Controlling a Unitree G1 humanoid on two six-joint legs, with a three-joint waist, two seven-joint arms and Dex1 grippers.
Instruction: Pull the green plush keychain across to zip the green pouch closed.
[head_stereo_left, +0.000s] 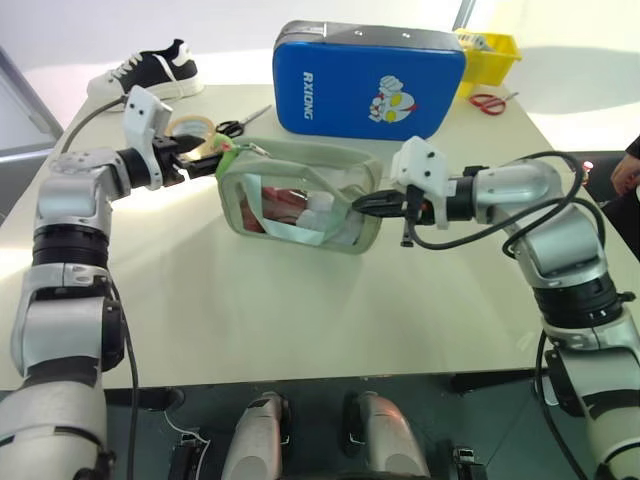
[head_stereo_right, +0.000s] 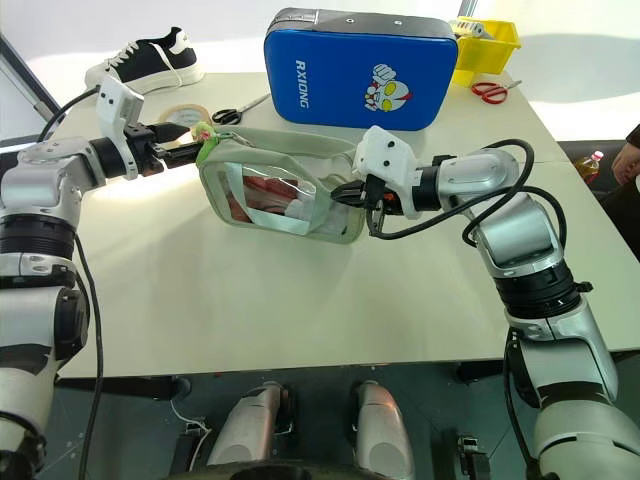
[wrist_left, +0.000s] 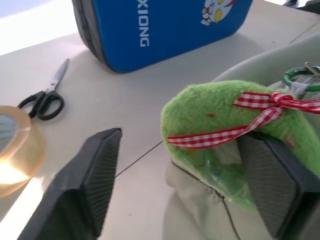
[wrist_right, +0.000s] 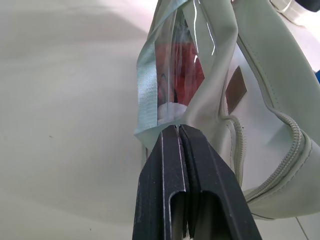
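The green pouch stands on its edge in the middle of the table, its clear window facing me with red and white things inside. The green plush keychain, tied with a red checked ribbon, sits at the pouch's top left corner. My left gripper is open around the keychain: one finger rests against the plush and the other stands clear of it. My right gripper is shut on the pouch's right end, its fingers pinched together on the fabric edge.
A blue hard case stands just behind the pouch. Black scissors and a tape roll lie behind my left gripper. A shoe sits far left, with a yellow bin and red scissors far right.
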